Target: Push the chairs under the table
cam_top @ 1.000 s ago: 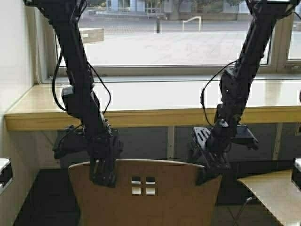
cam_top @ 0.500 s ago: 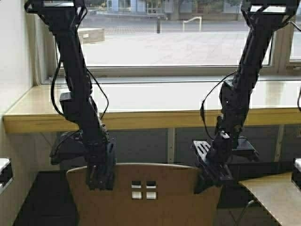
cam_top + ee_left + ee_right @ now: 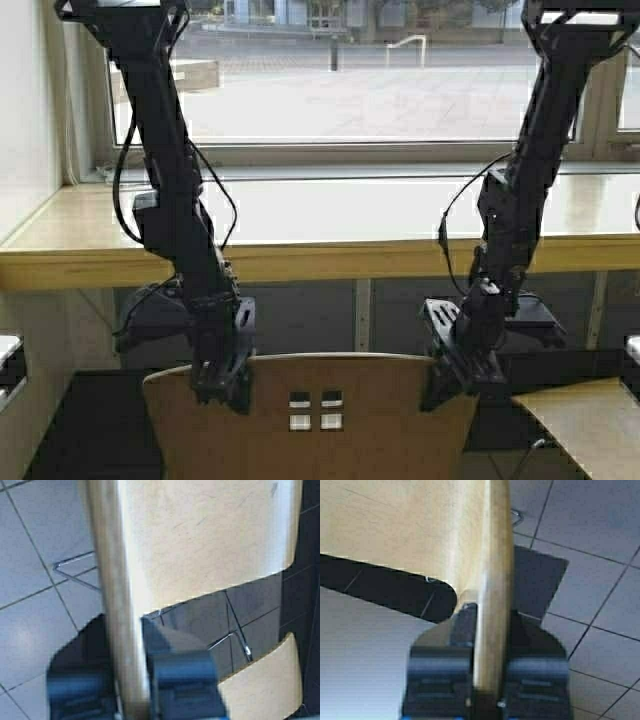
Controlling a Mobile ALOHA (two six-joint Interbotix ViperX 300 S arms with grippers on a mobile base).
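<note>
Gripping the chair by its top rim, both arms face the table.
Left gripper and right gripper each pinch the backrest edge between closed fingers; the backrest stands upright, its width parallel to the table's long edge, just short of it.

The table and window are faced from above and behind the arms. The chair back's top edge, shared by all views, is seen closely downward by both wrist cameras.
</note>
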